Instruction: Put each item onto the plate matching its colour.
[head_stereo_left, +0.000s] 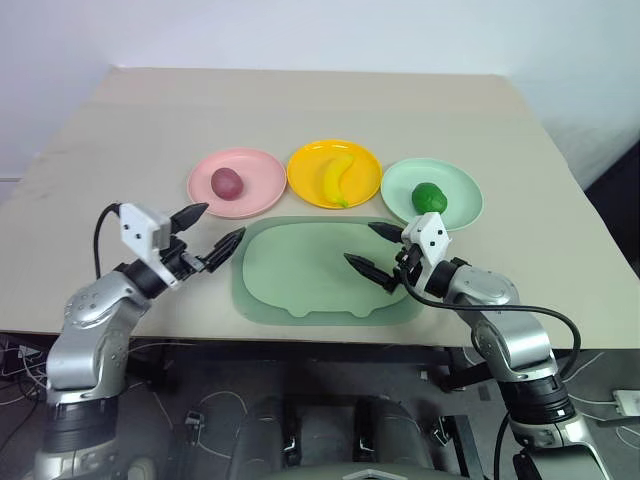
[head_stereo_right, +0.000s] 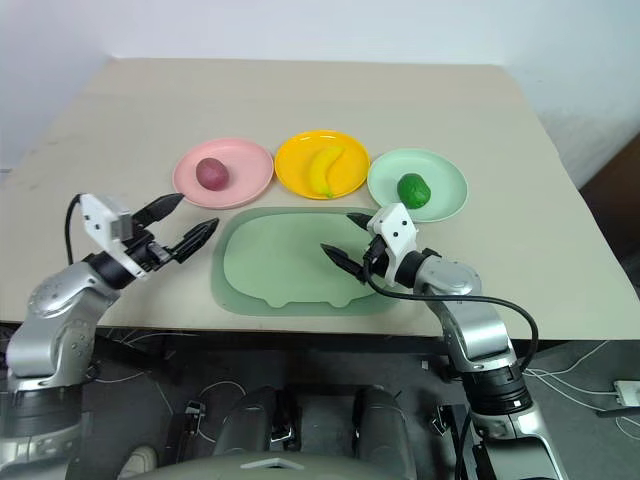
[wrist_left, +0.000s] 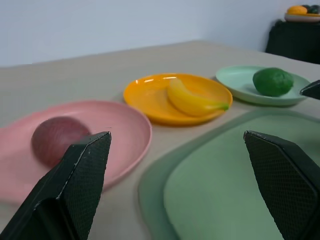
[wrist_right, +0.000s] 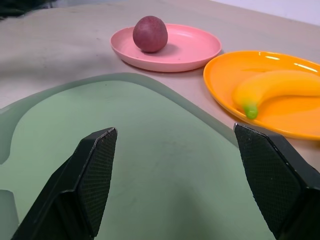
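Resting on a beige table (head_stereo_left: 300, 110) are three round shallow plastic plates in a row: a pink plate (head_stereo_left: 255, 170) nearest the robot's left, a yellow plate (head_stereo_left: 305, 170) in the middle and a pale mint-green plate (head_stereo_left: 455, 185) on the right. The reddish-purple round toy fruit (head_stereo_left: 227, 182) lies on the pink plate, the curved yellow toy banana (head_stereo_left: 337, 178) on the yellow plate, and the dark-green lumpy toy vegetable (head_stereo_left: 429, 197) on the mint-green plate. Just in front of the plates sits a larger pale-green rounded-rectangle tray (head_stereo_left: 300, 275). The left gripper (head_stereo_left: 208, 229) hovers at the tray's left edge, jaws wide and holding nothing. The right gripper (head_stereo_left: 372, 250) hangs over the tray's right part, jaws also spread wide and empty.
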